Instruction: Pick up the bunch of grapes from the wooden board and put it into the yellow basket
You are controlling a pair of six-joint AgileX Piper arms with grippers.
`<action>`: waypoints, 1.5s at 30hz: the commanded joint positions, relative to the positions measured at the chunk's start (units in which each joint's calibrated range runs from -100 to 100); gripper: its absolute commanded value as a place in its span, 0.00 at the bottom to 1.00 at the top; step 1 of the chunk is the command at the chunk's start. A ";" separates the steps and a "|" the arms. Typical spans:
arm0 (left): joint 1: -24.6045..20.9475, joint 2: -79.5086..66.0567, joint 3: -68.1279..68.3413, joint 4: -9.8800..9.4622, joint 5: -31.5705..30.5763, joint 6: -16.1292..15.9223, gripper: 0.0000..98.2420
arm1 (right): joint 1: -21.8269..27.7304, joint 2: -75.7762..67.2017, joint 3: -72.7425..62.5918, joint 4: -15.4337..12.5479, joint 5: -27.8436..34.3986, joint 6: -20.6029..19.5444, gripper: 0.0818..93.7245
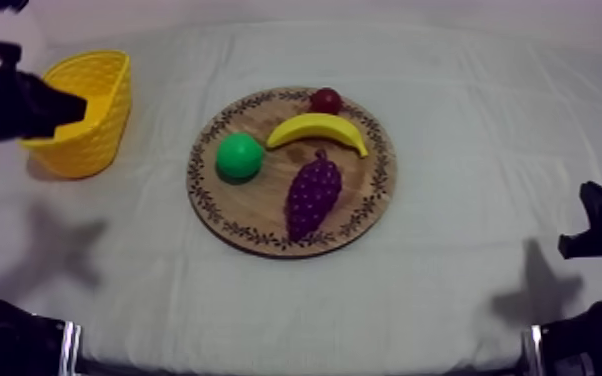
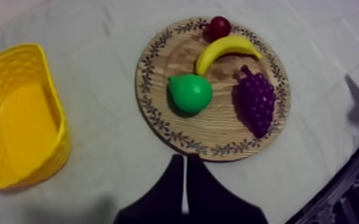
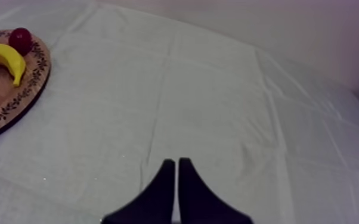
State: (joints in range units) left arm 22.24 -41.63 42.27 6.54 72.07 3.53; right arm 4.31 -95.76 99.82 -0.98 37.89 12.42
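Nearest, left gripper (image 2: pixel 185 159) and right gripper (image 3: pixel 176 162) both closed on nothing; beyond, bunch of grapes (image 2: pixel 257 101) lies flat on wooden board (image 2: pixel 217 128), stem near banana (image 2: pixel 223 49); probably light, rigid, bumpy plastic, best pinched across its broad middle; yellow basket (image 2: pixel 24 119) stands well apart

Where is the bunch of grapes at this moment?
In the top view the bunch of grapes lies on the wooden board, in front of the banana, right of the pear.
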 commanded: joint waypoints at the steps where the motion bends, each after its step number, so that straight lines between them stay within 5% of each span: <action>1: 0.74 8.78 -9.20 0.16 5.05 1.27 0.00 | -0.02 0.00 -0.04 0.03 0.02 0.01 0.00; 12: 9.40 28.98 -27.39 -2.37 14.81 10.86 0.00 | -0.02 0.00 -0.04 0.03 0.02 0.01 0.00; 20: 15.65 40.19 -34.96 -2.75 16.42 18.21 0.00 | -0.02 0.00 -0.04 0.03 0.02 0.01 0.00; 37: 20.69 53.55 -46.11 -3.16 18.29 21.64 0.02 | -0.02 0.00 -0.04 0.03 0.02 0.01 0.00; 41: 20.72 55.22 -47.28 -3.04 18.79 21.86 0.09 | -0.02 0.00 -0.04 0.03 0.02 0.01 0.00; 45: 20.95 56.46 -48.29 -2.98 18.71 21.59 0.26 | -0.02 0.00 -0.04 0.03 0.02 0.01 0.00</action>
State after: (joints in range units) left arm 43.10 14.64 -5.88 3.49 90.79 25.23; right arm 4.31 -95.76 99.82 -0.98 37.89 12.42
